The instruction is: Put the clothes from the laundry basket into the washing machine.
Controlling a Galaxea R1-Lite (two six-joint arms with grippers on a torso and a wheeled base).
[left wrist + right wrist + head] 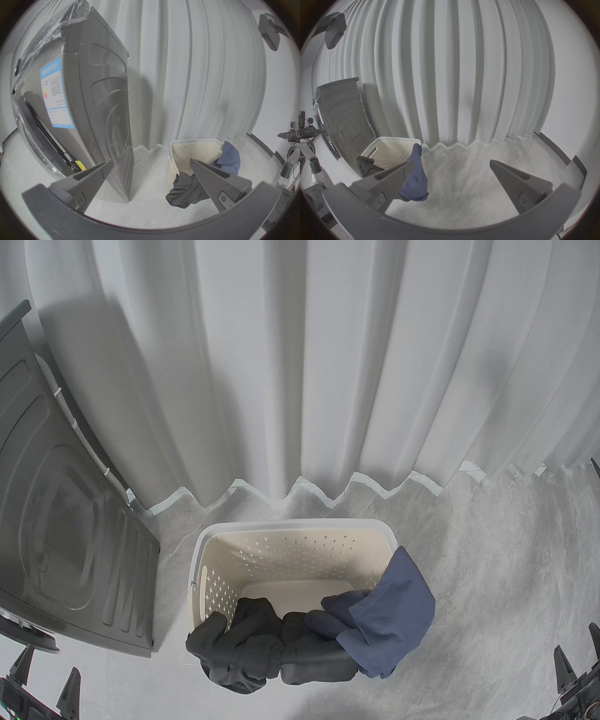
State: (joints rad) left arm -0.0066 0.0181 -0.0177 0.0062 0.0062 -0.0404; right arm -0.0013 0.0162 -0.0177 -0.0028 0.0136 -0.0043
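Observation:
A cream laundry basket (pixel 294 526) stands on the grey floor in front of me. A dark grey garment (pixel 262 649) hangs over its near rim, and a blue garment (pixel 390 609) drapes over its near right corner. The grey washing machine (pixel 69 534) stands to the basket's left, side panel towards me. My left gripper (pixel 45 674) is open at the lower left, near the machine, holding nothing. My right gripper (pixel 578 652) is open at the lower right, well clear of the basket. The basket (pixel 195 150) and machine (pixel 93 103) appear in the left wrist view; the blue garment (pixel 416 178) in the right wrist view.
White curtains (pixel 325 365) hang behind the basket and reach the floor. Bare grey floor (pixel 519 565) spreads to the basket's right. A hose (pixel 75 421) runs down the machine's rear edge.

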